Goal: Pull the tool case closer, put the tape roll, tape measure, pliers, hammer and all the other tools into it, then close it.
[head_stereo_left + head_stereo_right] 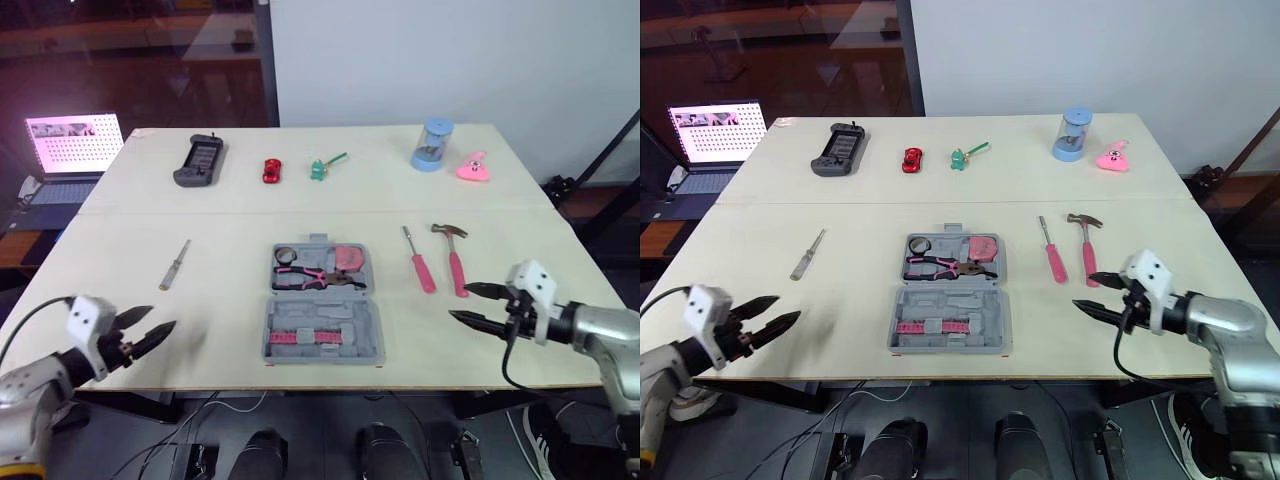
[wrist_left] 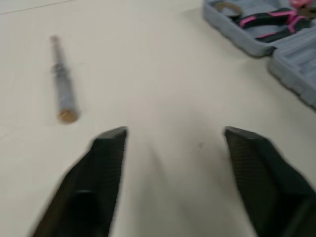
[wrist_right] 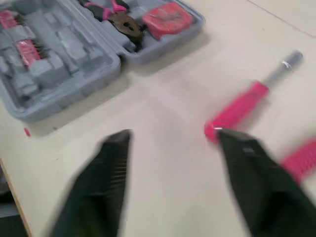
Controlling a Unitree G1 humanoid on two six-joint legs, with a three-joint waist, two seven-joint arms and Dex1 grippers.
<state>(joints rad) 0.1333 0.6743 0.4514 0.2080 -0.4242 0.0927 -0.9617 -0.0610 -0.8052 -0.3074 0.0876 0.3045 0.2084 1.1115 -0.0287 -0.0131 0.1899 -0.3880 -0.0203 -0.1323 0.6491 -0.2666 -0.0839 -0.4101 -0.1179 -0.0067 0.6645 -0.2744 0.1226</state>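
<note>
The grey tool case [image 1: 323, 330] lies open at the table's front middle. In its far half sit the tape roll [image 1: 285, 254], the pink-handled pliers [image 1: 310, 277] and the pink tape measure [image 1: 346, 259]. A pink screwdriver [image 1: 419, 262] and a pink-handled hammer [image 1: 455, 258] lie to the right of the case. A grey-handled screwdriver [image 1: 175, 265] lies to its left. My right gripper [image 1: 474, 304] is open just in front of the hammer handle. My left gripper [image 1: 152, 327] is open near the front left edge, with nothing between its fingers.
Along the far side of the table [image 1: 230, 225] stand a black game controller [image 1: 198, 161], a red toy car [image 1: 271, 170], a green toy [image 1: 322, 167], a blue cylinder [image 1: 433, 145] and a pink toy [image 1: 475, 167]. A laptop [image 1: 70, 145] sits off the table's left.
</note>
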